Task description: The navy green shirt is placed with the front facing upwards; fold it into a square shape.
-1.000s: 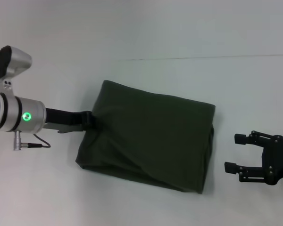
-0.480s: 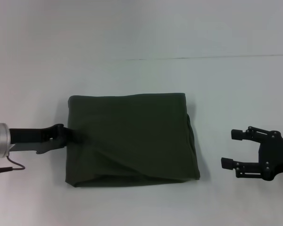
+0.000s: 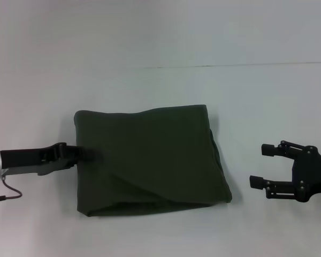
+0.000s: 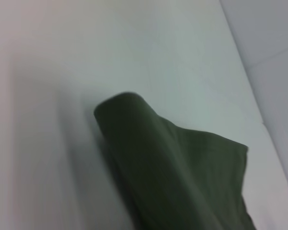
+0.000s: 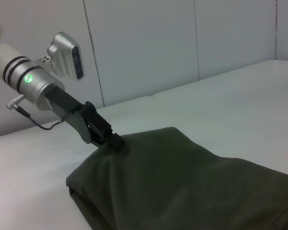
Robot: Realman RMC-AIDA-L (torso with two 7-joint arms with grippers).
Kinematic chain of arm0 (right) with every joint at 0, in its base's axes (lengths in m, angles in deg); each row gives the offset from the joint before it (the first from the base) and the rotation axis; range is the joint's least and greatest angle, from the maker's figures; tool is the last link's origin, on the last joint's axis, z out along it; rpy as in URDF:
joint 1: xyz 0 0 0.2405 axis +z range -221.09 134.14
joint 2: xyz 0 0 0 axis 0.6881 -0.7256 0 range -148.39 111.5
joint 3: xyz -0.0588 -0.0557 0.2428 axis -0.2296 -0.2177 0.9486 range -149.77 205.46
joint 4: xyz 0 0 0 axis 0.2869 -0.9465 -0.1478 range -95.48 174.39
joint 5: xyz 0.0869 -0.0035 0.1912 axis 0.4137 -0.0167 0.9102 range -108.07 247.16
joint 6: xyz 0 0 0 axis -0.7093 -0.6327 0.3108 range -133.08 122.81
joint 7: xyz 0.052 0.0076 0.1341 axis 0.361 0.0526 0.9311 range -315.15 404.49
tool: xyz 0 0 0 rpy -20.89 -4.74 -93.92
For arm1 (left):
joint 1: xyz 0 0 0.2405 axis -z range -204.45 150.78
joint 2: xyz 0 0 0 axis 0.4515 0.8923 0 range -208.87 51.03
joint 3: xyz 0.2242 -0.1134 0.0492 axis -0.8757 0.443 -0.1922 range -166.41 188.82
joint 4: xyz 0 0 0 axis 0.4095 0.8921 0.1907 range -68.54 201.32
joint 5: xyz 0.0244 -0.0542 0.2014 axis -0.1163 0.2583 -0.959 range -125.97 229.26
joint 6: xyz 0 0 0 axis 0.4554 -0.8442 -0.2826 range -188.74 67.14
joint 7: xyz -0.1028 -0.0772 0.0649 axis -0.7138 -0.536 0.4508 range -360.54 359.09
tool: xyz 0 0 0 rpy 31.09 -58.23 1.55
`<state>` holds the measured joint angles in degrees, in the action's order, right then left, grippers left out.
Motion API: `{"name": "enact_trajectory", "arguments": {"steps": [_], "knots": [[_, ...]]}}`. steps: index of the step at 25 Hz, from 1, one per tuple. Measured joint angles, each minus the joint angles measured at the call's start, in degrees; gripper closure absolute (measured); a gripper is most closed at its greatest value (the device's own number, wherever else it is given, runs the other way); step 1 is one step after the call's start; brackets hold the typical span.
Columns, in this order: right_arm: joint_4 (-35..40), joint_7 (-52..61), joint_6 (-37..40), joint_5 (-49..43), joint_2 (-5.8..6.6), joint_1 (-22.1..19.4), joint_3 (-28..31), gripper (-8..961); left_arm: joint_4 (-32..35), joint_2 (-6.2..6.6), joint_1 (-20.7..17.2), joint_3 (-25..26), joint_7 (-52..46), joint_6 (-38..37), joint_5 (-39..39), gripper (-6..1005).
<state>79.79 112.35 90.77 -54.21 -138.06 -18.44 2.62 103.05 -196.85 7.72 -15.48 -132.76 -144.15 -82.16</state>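
You see the navy green shirt point(image 4: 182, 167) filling the lower part of your left wrist view; it is dark green and folded, with one rounded folded edge sticking up and a pointed corner on the far side; it lies on a pale white table point(image 4: 62, 96); a thin straight line crosses the pale surface near one corner.
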Motion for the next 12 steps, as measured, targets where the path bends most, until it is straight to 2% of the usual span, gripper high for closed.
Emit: {"name": "enact_trajectory", "arguments": {"steps": [2, 8, 12], "knots": [[-0.04, 0.00, -0.08, 0.01, 0.00, 0.01, 0.00, 26, 0.92, -0.11, -0.62, 0.03, 0.23, 0.41, -0.03, 846], [-0.08, -0.12, -0.31, 0.11, 0.00, 0.29, 0.00, 25, 3.51, 0.06, -2.41, 0.33, 2.36, 0.39, -0.19, 627], [-0.19, -2.15, -0.54, 2.15, -0.01, 0.34, -0.11, 25, 6.55, -0.05, -3.40, 1.49, 11.10, -4.40, 0.77, 441]]}}
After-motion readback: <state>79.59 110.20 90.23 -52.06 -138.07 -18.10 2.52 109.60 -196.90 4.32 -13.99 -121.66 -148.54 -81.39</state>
